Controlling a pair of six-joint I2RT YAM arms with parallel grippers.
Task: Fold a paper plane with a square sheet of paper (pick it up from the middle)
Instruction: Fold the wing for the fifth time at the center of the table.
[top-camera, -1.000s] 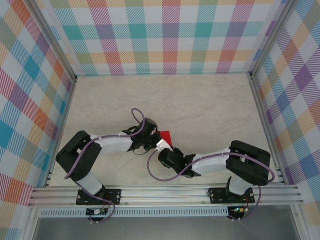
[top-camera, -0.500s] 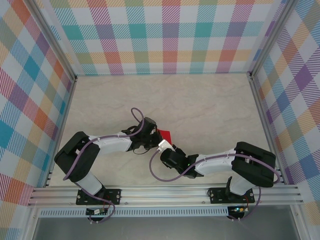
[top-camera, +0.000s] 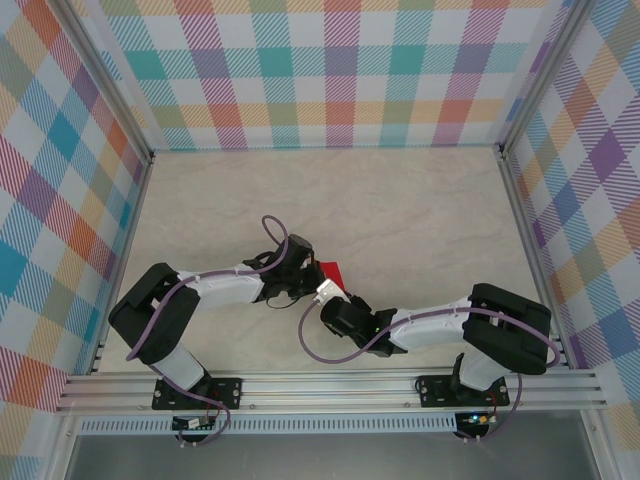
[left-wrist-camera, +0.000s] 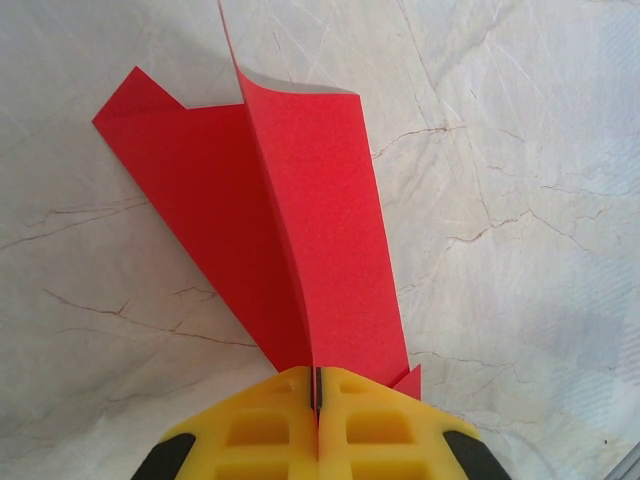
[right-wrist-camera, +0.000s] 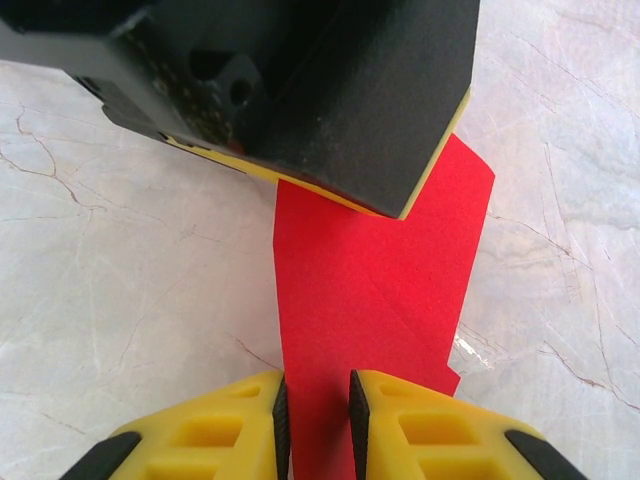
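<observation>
From above, most of the red paper (top-camera: 331, 270) lies under the two wrists (one corner peeks out). Its near tip vanishes into the left gripper (left-wrist-camera: 317, 400) at the picture's bottom edge. From the right wrist, we find its far end covered by that gripper's black housing, its near end cut off between the fingers of the right gripper (right-wrist-camera: 318, 395).

The table (top-camera: 420, 200) was a pale, marble-patterned slab with thin brown veins, bare from its centre out to 12 o'clock. The red paper (top-camera: 331, 270) lay close to the centre, a shade toward 6 o'clock. In the left wrist view the red paper (left-wrist-camera: 200, 190) had one folded flap flat on the surface, fanning toward 10 o'clock, and another panel lifted off it.
</observation>
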